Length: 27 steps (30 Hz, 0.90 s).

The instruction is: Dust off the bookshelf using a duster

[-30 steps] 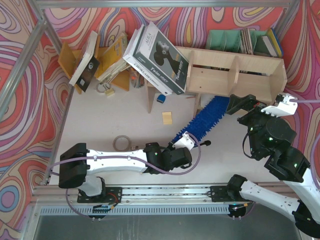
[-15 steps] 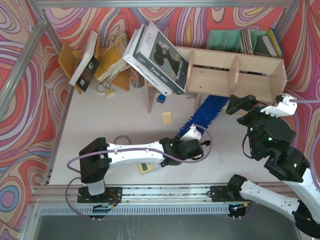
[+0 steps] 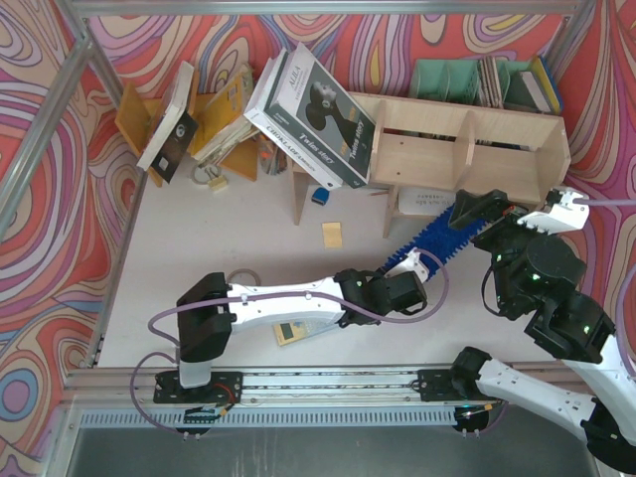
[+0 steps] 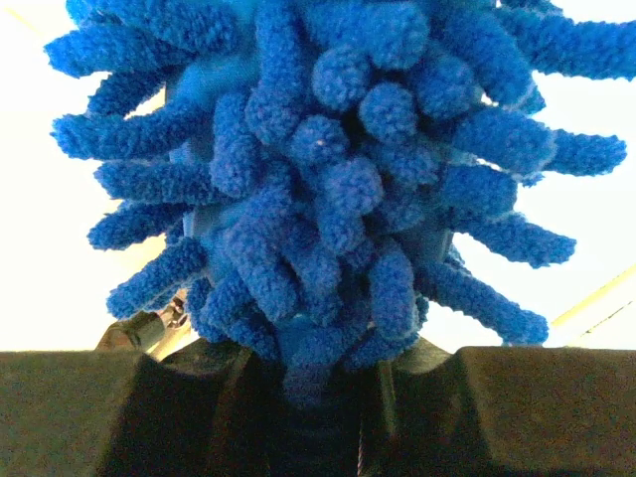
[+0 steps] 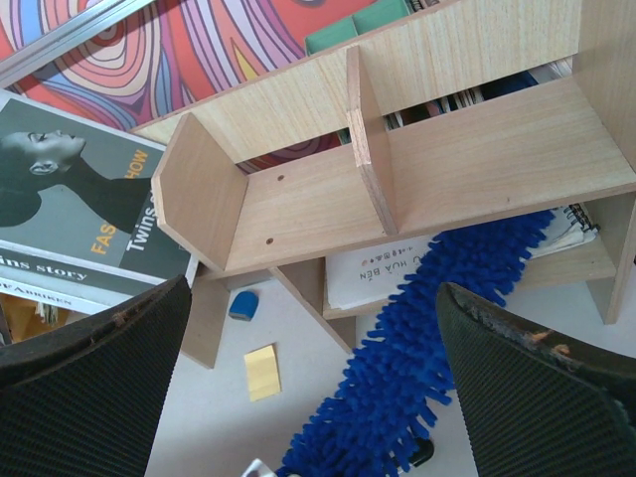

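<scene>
The pale plywood bookshelf [image 3: 467, 129] stands at the back right, its two tiers also seen from the right wrist [image 5: 477, 169]. The blue fluffy duster [image 3: 437, 237] slants from the table up into the lower tier, its far end lying over a white book there [image 5: 427, 338]. My left gripper [image 3: 407, 270] is shut on the duster's near end, and blue bristles fill the left wrist view [image 4: 328, 179] just above the jaws [image 4: 323, 383]. My right gripper [image 3: 484, 221] hangs open above the duster in front of the shelf, nothing between its fingers [image 5: 313, 293].
Large magazines [image 3: 318, 109] lean on the shelf's left end. An orange rack of leaning books [image 3: 199, 119] stands at the back left, green file holders [image 3: 457, 78] behind the shelf. A yellow note [image 3: 332, 235], a tape roll [image 3: 241, 281] and a small booklet [image 3: 290, 331] lie on the table.
My left arm has stretched to the right, carrying the duster, and its head has slid rightward along the lower tier. The right arm has hardly moved.
</scene>
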Motion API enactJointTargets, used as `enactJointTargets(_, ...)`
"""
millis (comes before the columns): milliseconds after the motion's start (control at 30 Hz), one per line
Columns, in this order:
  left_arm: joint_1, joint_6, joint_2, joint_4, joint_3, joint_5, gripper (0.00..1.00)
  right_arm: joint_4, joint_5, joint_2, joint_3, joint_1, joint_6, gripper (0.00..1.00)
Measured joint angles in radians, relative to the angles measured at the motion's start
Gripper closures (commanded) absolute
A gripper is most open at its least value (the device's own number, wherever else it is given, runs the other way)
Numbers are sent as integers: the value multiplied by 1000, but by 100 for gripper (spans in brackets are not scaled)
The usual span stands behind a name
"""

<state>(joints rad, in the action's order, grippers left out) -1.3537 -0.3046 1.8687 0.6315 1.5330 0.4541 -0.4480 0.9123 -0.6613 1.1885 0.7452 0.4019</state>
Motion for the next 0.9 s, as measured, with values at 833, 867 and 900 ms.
enactJointTargets(833,32,-69,17,44,-48,72,100,0,0,0,-6,0,-1,1)
enactJointTargets(867,32,-82,8,54,-54,80,100,0,0,0,-6,0,-1,1)
enactJointTargets(900,32,-98,-2,64,-58,90,100,0,0,0,-6,0,-1,1)
